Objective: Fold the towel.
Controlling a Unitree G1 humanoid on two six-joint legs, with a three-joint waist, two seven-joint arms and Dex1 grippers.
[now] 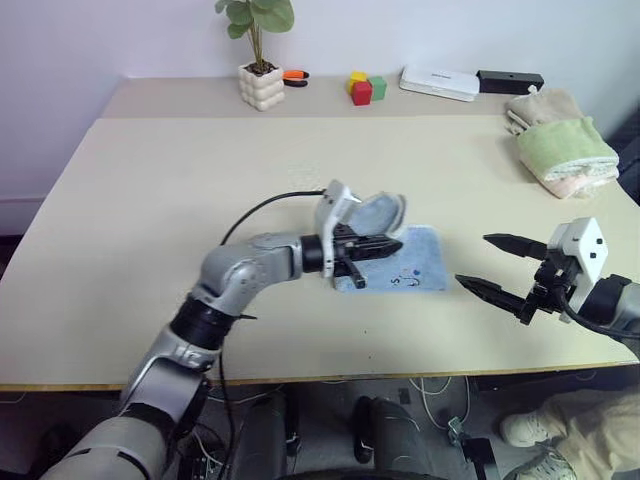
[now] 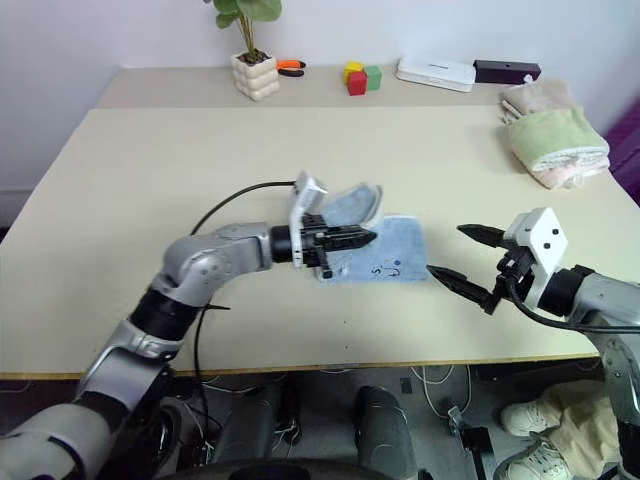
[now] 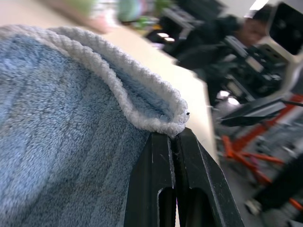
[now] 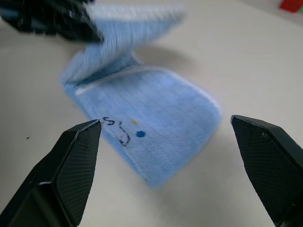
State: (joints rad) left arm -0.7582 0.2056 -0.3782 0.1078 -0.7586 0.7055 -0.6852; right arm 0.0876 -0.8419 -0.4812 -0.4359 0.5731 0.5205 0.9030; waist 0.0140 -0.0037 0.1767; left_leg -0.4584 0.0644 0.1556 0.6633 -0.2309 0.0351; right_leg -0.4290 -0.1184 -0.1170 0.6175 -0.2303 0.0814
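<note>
Towel point(image 1: 405, 268) edge being carried across, pinched by left gripper point(image 1: 385, 243); right gripper point(image 1: 505, 268) being held agape, empty. Trim should be aligned before release.

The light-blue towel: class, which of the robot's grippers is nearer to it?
Left. The left gripper has its jaws shut on the towel's lifted whitish edge; the right gripper hangs open beside the towel, apart from it.
</note>
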